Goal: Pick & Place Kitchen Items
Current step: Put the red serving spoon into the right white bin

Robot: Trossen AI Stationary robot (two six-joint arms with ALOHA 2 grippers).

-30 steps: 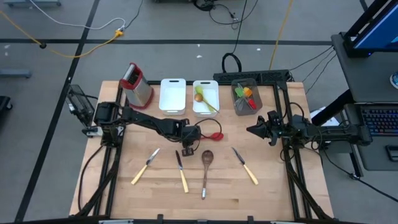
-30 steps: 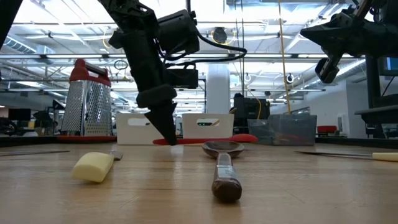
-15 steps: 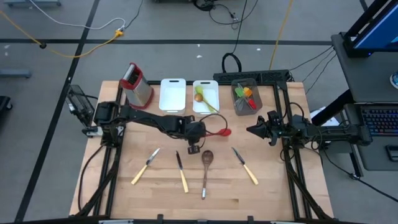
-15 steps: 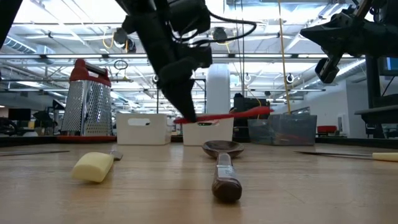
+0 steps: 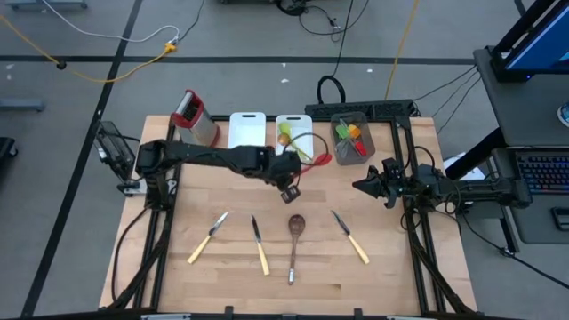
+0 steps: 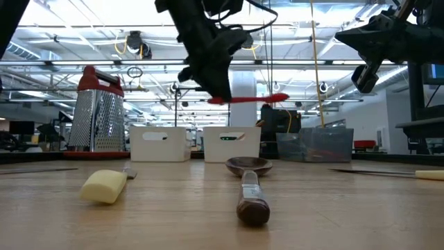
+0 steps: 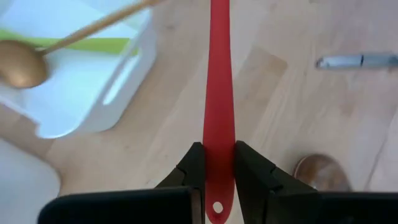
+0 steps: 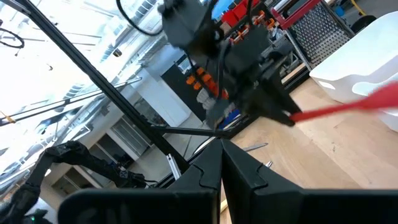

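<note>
My left gripper (image 5: 297,168) is shut on a red utensil (image 5: 316,160) and holds it in the air at the near edge of a white tray (image 5: 305,124). A gold spoon (image 7: 22,62) and a green utensil (image 7: 93,45) lie in that tray. On the table's near half lie a wooden spoon (image 5: 294,238) and three cream-handled knives (image 5: 210,236) (image 5: 259,244) (image 5: 350,236). My right gripper (image 5: 358,186) waits shut at the right side, above the table. My left gripper pinches the red utensil's flat handle (image 7: 217,149) between its two fingers (image 7: 193,167), close to the handle's end with the small hole (image 7: 216,207). The fingers slant down from the table's left and lie across the handle. The utensil (image 6: 248,99) sticks out about level, lifted clear of the table.
A second white tray (image 5: 248,131) stands left of the first, and a red-topped metal grater (image 5: 195,116) stands farther left. A grey bin (image 5: 352,139) with several coloured utensils is at the far right. Bare wood lies between the trays and the knives.
My left gripper has risen and gone toward the far edge and the trays, rolling about its own axis. It stayed shut on the red utensil, which went from lying on the table to hanging about level, well clear of it.
</note>
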